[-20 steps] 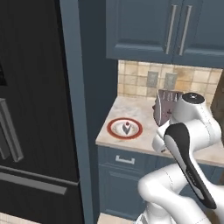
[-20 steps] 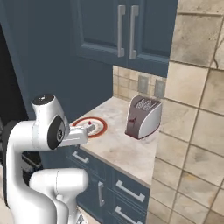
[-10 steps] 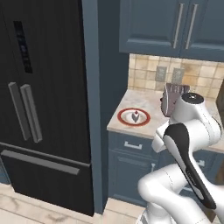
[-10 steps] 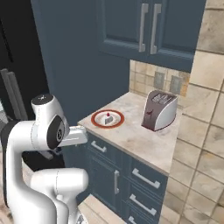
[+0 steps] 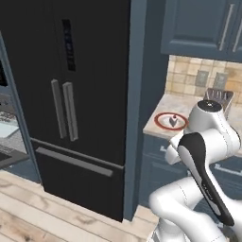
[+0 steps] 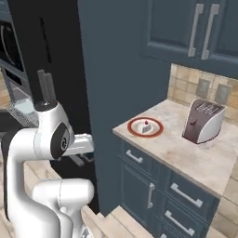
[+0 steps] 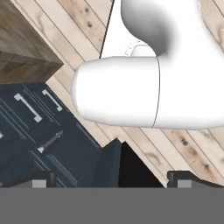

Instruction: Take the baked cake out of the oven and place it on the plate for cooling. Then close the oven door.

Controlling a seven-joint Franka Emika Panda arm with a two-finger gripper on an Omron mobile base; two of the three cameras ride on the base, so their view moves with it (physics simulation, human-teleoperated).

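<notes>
Baked cake [image 5: 173,120] sits on red-rimmed plate [image 5: 160,124] on tabletop [image 6: 186,153], near its left end, w/ toaster [image 6: 203,121] well apart to the right. Gripper [image 7: 111,183] points down at wood floor [image 7: 87,26] and blue cabinet drawers [image 7: 39,131]; jaws wide apart, holding nothing. Black fridge [image 5: 71,94] left of tabletop.

Black fridge [image 5: 71,94], navy cabinets [image 6: 153,186], plank floor [image 5: 42,212]

Pale stone surface [image 6: 195,158] seen; red-rimmed plate [image 6: 145,127] resting on it, toaster [image 6: 202,121] toward 3 o'clock.
</notes>
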